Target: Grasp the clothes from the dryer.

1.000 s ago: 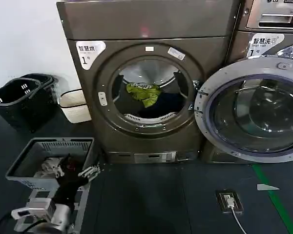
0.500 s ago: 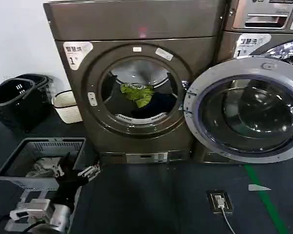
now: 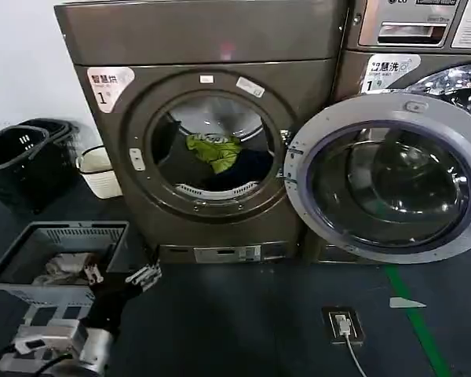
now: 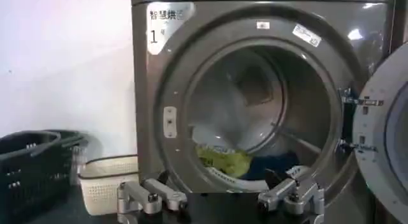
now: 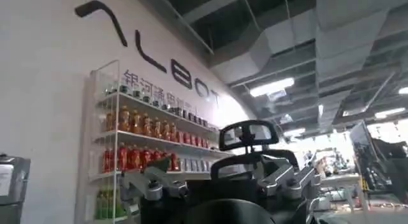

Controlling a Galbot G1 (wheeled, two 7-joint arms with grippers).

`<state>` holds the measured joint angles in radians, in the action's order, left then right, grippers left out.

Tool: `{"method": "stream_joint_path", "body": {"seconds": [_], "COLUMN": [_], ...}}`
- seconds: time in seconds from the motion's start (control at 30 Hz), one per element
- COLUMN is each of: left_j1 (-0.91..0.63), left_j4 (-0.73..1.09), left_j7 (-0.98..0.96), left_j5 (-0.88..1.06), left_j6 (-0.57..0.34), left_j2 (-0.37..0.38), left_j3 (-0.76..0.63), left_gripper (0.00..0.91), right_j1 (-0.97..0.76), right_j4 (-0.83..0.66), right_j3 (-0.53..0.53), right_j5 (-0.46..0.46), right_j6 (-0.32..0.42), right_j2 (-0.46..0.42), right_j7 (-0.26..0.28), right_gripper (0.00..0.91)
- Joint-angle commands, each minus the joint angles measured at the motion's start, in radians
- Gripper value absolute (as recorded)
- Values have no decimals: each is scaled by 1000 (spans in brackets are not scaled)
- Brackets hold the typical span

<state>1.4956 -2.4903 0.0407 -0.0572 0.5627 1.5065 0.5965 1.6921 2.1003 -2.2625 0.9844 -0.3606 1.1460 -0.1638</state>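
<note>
The dryer (image 3: 220, 39) is the bronze-grey machine labelled 1, and its round porthole stands open. Inside the drum lie the clothes (image 3: 213, 151), a lime yellow-green bundle with dark navy fabric beside it. My left gripper (image 3: 118, 276) hangs low near the floor, left of the dryer and well short of the porthole, open and empty. In the left wrist view, the clothes (image 4: 224, 160) lie at the drum's bottom beyond the open left gripper (image 4: 220, 194). My right gripper (image 5: 220, 180) is open, pointing up at a wall shelf and the ceiling.
The dryer's round glass door (image 3: 385, 177) is swung open to the right, in front of the LG machine (image 3: 416, 31). A grey basket (image 3: 63, 229) holding white and red cloth stands beside my left gripper. Black baskets (image 3: 20, 153) and a white basket (image 3: 98, 169) stand at left. A floor socket with cable (image 3: 341, 323) lies at right.
The dryer and baskets have slid leftward in the head view and the door looms larger. My left gripper stays low and open.
</note>
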Motion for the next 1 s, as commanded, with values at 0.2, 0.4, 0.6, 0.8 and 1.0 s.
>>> {"method": "stream_joint_path", "body": {"seconds": [0.2,0.4,0.6,0.8,1.0], "left_j1": [1,0,-4,-12,-14], "left_j4": [-5,-8,-7,0,5], "left_j7": [0,1,1,3,6], "left_j5": [-7,-10,-13,-23,-33], "left_j6": [2,3,3,7,11], "left_j2": [0,1,1,-8,-13], "left_j3": [3,5,5,0,-4], "left_gripper": [907,907,907,907,907], "right_j1": [3,-2,0,3,4], "right_j4": [0,7,6,5,7], "right_j3": [9,14,16,11,9], "right_j5": [-21,-17,-16,-13,-11], "right_j6": [75,95,107,107,106], "right_j2": [3,14,16,16,17], "right_j7": [37,81,88,88,86], "right_gripper": [907,907,907,907,907]}}
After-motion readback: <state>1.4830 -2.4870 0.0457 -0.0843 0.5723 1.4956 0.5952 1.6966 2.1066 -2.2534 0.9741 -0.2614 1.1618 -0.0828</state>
